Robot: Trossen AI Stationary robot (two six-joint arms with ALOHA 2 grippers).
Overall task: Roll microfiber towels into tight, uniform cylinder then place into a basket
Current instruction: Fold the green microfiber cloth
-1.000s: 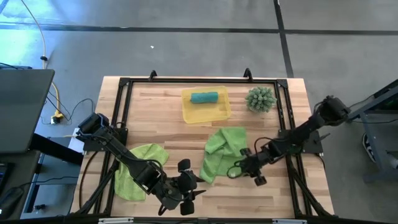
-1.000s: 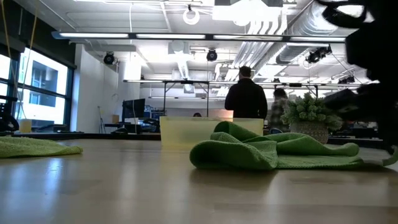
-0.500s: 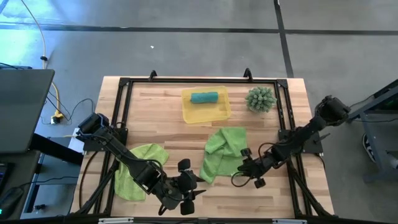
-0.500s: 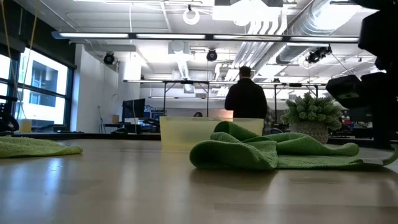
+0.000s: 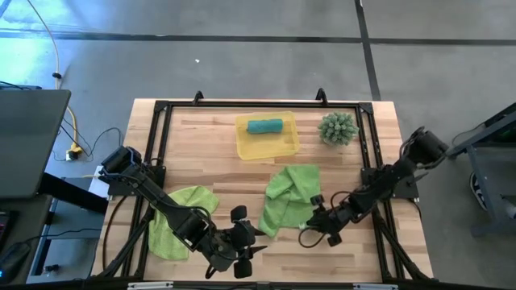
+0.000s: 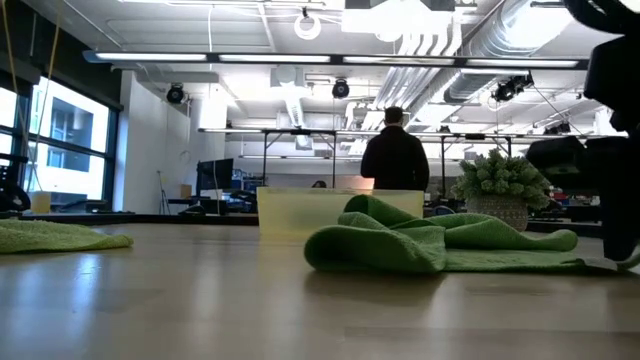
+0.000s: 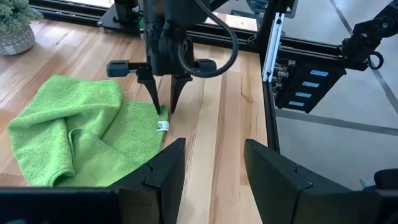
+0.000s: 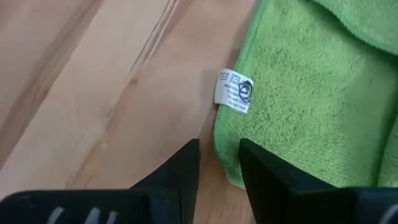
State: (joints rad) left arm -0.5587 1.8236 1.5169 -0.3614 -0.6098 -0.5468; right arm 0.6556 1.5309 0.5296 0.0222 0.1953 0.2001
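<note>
A crumpled lime-green towel [image 5: 289, 196] lies mid-table, its near right corner with a white tag [image 8: 234, 91] flat on the wood. My right gripper [image 7: 164, 109] points down just over that corner, fingers a little apart; in its own wrist view [image 8: 219, 155] the corner's tip lies between them. Whether they touch the cloth I cannot tell. My left gripper [image 5: 250, 242] waits open near the front edge. A second lime-green towel [image 5: 179, 219] lies flat at the left. A rolled teal towel [image 5: 264, 126] lies in the yellow basket [image 5: 284, 147].
A spiky green plant in a pot [image 5: 338, 128] stands at the far right. A black frame [image 5: 258, 105] runs around the tabletop. Bare wood lies between the two lime-green towels and along the near edge. A person [image 6: 395, 155] stands far behind the table.
My right gripper has moved toward the table's near edge and a little left, sinking and turning, down onto the middle towel's tagged corner. The towels have stayed where they were.
</note>
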